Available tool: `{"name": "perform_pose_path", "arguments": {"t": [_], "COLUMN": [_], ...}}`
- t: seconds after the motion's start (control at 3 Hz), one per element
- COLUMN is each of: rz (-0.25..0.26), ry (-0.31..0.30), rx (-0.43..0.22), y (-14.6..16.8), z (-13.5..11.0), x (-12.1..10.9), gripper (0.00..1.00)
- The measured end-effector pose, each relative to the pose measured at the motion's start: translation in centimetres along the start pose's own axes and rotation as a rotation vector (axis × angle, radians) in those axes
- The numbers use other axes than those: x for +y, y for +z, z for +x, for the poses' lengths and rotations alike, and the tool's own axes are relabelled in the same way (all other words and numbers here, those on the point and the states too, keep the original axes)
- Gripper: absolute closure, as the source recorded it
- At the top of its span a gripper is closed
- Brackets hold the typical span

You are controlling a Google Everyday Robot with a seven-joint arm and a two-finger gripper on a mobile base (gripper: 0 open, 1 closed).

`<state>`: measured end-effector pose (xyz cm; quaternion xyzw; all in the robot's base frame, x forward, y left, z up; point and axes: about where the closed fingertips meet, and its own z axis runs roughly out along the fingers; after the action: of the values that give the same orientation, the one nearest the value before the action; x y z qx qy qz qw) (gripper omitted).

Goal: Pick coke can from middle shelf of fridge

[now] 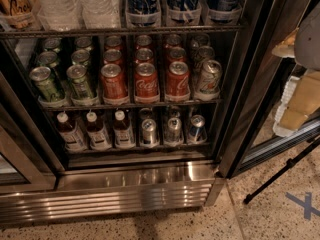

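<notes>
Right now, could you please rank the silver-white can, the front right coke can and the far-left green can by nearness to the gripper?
The gripper is at the upper right edge.
1. The silver-white can, right end of the row.
2. The coke can, just left of it.
3. The green can, far left.

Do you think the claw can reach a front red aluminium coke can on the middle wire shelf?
Probably yes: the glass door is open and the red aluminium can stands unblocked at the front of the wire shelf. The claw is in view at the right edge.
</notes>
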<state>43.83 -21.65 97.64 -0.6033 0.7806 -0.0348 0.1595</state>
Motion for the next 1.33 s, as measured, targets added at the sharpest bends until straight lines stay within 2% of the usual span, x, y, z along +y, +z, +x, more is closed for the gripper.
{"name": "perform_pose_path", "arguments": {"t": [0.33,1.0,1.33], "rz": [0.0,-0.113,-0.149], "ry": [0.0,-0.06,-0.078], "rx": [0.0,-0.194,-0.255], "y": [0.0,0.4,0.5], "z": [0.0,-2.2,-2.9], "x": [0.0,0.9,1.2], "gripper": [0.0,0.0,0.0]}}
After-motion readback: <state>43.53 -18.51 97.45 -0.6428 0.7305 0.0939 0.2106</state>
